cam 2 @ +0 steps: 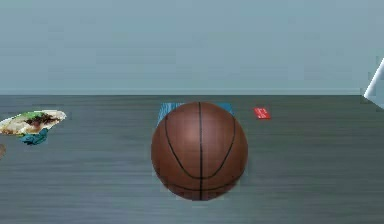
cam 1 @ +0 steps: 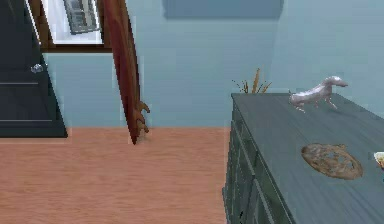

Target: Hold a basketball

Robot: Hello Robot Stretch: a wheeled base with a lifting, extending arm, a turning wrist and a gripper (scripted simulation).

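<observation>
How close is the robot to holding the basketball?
Looks done: finding it; the basketball is close, mid-picture in the arm side view, against the dark tabletop. In hand: probably the grab. Left: showing it lifted clear; I cannot tell whether it is held.

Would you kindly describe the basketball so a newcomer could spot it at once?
Find the dark grey tabletop below the pale blue wall. The basketball shows at its middle. It is a big brown ball with black seams, unlike the small red thing nearby.
</observation>
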